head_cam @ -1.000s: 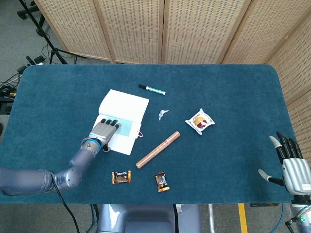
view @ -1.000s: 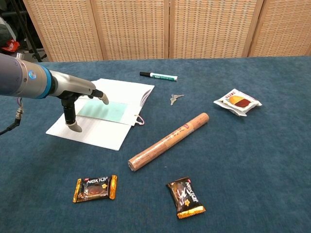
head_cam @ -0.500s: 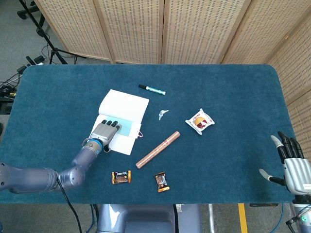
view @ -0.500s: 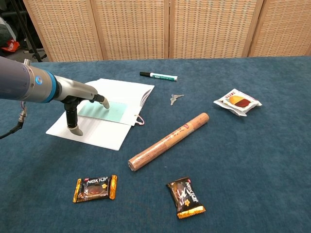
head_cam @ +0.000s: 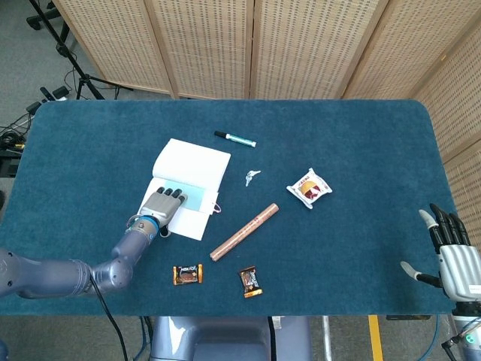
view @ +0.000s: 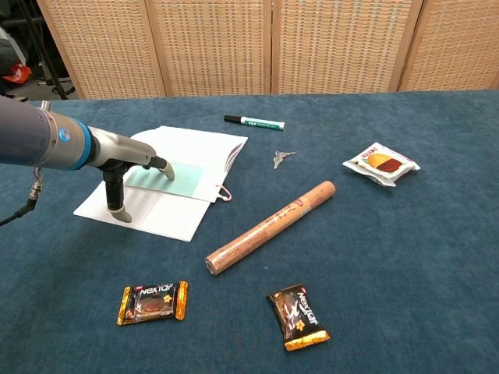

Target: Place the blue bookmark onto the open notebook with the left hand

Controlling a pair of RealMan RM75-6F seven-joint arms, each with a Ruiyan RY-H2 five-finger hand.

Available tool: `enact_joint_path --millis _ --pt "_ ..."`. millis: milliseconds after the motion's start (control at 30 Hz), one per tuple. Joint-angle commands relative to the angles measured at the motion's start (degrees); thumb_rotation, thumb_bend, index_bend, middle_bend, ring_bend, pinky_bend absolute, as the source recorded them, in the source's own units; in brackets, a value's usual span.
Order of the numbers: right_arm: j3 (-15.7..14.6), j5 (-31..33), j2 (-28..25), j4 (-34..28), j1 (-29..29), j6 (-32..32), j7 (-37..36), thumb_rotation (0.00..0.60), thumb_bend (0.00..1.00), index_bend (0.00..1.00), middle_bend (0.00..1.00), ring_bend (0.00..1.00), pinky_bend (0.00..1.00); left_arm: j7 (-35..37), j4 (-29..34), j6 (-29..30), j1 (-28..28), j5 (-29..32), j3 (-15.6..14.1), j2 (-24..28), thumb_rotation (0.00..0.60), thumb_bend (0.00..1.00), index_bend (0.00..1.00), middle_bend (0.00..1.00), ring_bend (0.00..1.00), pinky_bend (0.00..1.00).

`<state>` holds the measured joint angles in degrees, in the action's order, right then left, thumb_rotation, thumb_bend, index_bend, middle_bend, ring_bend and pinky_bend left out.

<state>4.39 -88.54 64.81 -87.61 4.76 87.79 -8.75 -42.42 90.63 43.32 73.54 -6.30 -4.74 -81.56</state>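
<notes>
The pale blue bookmark [head_cam: 195, 198] [view: 184, 178] lies flat on the near page of the open white notebook [head_cam: 193, 161] [view: 196, 143], a small pink loop at its right end. My left hand [head_cam: 161, 207] [view: 128, 165] is over the notebook's near-left part with its fingers stretched out, and the fingertips reach the bookmark's left end. It holds nothing. My right hand [head_cam: 453, 259] hovers open at the table's near right corner, seen only in the head view.
A marker [head_cam: 234, 138] [view: 254, 121] lies beyond the notebook, with keys [head_cam: 251, 177] [view: 282, 158] to its right. A brown paper roll [head_cam: 244, 231] [view: 270, 227], two chocolate bars [view: 153, 302] [view: 299, 317] and a snack packet [head_cam: 309, 188] [view: 380, 164] lie on the blue cloth.
My left hand has lowered slightly toward the notebook. The bookmark has stayed flat on the page. The right hand has barely moved.
</notes>
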Motion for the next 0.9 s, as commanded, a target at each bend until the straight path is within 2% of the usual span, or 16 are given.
enact_joint_path --millis 33,633,900 --pt "0.0 0.0 0.0 0.0 0.0 0.0 0.0 0.6 0.18 0.0 0.0 0.0 0.0 0.2 -0.2 -0.1 0.0 0.0 -0.2 -0.2 0.6 0.25 0.06 0.0 0.0 0.0" --pt "0.1 -0.2 0.0 0.0 -0.2 0.6 -0.2 0.6 0.18 0.0 0.0 0.0 0.0 1.2 -1.7 -1.2 0.5 0.3 -1.6 -1.1 0.6 0.25 0.06 0.0 0.0 0.0" --pt "0.0 -0.5 0.1 0.0 -0.2 0.7 -0.2 0.6 0.18 0.0 0.0 0.0 0.0 2.3 -0.3 -0.2 0.5 -1.3 -0.9 0.2 0.6 0.25 0.06 0.0 0.0 0.0"
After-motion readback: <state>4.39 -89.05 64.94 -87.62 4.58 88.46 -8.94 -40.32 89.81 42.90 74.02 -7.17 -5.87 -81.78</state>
